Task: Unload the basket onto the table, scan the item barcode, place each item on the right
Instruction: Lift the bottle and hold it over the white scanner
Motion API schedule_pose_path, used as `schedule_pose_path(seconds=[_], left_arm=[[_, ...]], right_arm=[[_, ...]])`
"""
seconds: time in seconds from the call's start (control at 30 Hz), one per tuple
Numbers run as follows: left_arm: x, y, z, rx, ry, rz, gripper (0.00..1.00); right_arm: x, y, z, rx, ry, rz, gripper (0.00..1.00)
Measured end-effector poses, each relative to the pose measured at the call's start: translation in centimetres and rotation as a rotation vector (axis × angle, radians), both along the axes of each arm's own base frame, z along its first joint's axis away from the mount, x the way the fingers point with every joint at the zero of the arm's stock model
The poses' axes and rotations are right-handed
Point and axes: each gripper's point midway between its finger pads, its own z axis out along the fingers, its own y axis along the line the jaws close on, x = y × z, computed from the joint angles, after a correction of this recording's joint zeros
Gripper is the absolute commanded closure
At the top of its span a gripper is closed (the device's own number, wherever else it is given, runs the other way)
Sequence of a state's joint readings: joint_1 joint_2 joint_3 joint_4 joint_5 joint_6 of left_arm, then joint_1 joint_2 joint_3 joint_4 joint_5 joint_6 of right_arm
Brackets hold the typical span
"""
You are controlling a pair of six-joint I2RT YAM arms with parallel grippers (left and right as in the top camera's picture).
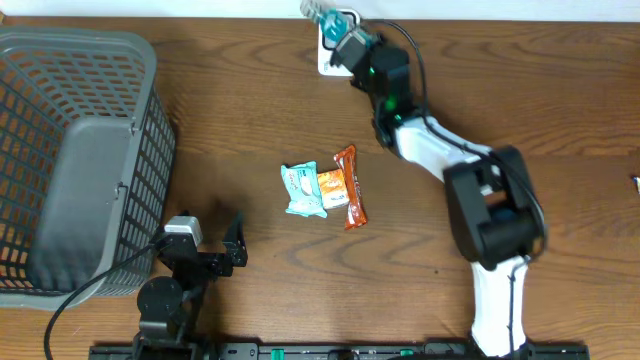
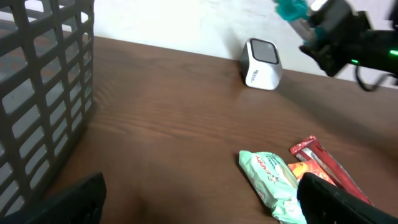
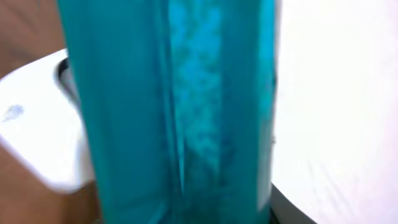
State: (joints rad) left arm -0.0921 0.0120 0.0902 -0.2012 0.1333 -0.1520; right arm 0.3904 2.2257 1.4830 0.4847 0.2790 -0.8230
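Right hand (image 1: 338, 25) grips bottle (image 1: 322, 13) over scanner (image 2: 261, 62); left hand (image 1: 208, 238) open. If the barcode faces away, the scan likely fails.

We find a mock shop checkout set up as a robot test station. The dark brown wood-grain counter (image 1: 250, 120) carries a grey plastic mesh shopping basket (image 1: 150, 180) at its left end. A small white block-shaped barcode scanner with a dark window (image 2: 261, 63) stands at the far edge, against a plain white wall (image 2: 174, 25). Retail goods lie mid-counter: a mint-green sealed snack packet (image 1: 303, 190) touching an orange packet, and a red wrapped bar (image 1: 349, 186). We take the setting for a laboratory and not a trading shop from the black-and-white jointed robot arm (image 1: 450, 160) and its smaller black partner (image 1: 175, 285), both fixed to a black mounting rail (image 1: 330, 351) along the near edge.
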Motion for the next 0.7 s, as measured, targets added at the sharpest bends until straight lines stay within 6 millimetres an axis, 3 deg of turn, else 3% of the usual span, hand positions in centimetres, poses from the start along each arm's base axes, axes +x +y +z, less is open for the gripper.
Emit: schedule_pose_path(seconds=[0.13,0.33,0.47,0.7], left_arm=[[0.0,0.0,0.0,0.000,0.000,0.000,0.02],[0.0,0.0,0.0,0.000,0.000,-0.001,0.02],[0.0,0.0,0.0,0.000,0.000,0.000,0.02],[0.0,0.0,0.0,0.000,0.000,0.000,0.02]], right_arm=[[3.7,0.6,-0.2,-0.095,-0.057,-0.030,0.84],[7.2,0.7,-1.9,-0.253,-0.106,-0.078,0.84],[7.7,0.0,-4.0,-0.343,-0.084,-0.104,0.83],[7.7,-0.1,-3.9,-0.397,-0.085,-0.106,0.83]])
